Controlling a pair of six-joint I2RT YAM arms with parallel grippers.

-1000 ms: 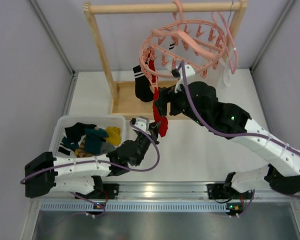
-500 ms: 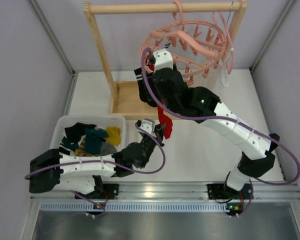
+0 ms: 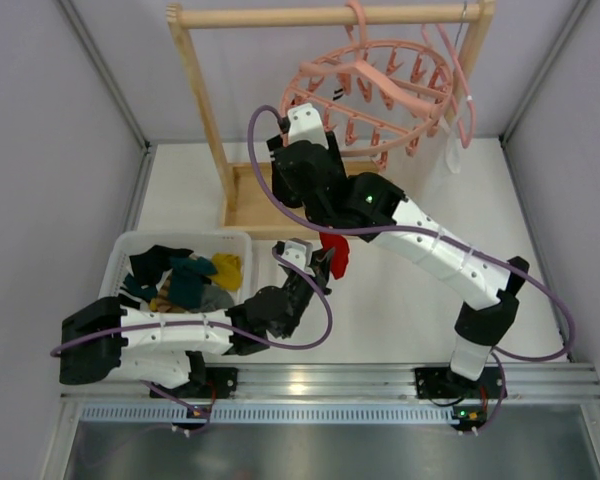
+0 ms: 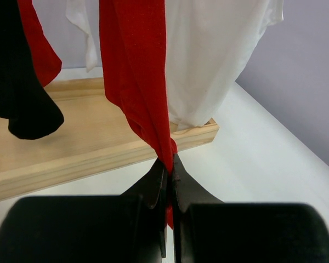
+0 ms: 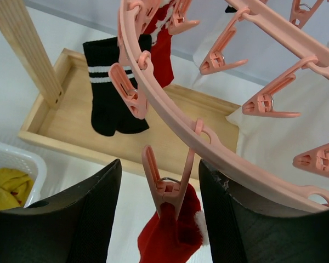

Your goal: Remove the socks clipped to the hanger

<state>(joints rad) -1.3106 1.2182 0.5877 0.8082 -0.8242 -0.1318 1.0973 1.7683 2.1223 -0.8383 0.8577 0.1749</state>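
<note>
- Left end effector [image 4: 169,164] is pinched shut on the lower end of the red sock [image 4: 134,71], which hangs straight down into it, just in front of the wooden rack [image 3: 205,100].
- Up at the hanger [image 5: 170,131], the right end effector [image 5: 159,167] stands wide apart, one finger on either side of the clip [image 5: 170,189] that grips the sock's top. I cannot tell whether either finger touches the clip yet.
- From where I stand, the step in hand looks like freeing this one sock: the right side presses the clip open and the left draws the sock away.
- To do it well, I would close on the clip's upper arms, not on its biting tip, and squeeze squarely so it does not twist out sideways.
- A light downward pull from below should do. The ring hangs from a hook and would likely swing or tilt under a hard tug.
- Pull only once the clip gapes, or the fabric may stretch or slip out of the lower pinch.
- One black sock [image 5: 111,98] with white stripes hangs from a neighbouring clip, so there is more to clear.
- The white basket [image 3: 130,240] on the worktop [image 3: 400,300], beside the left arm, already holds socks and looks like the place for this one.
</note>
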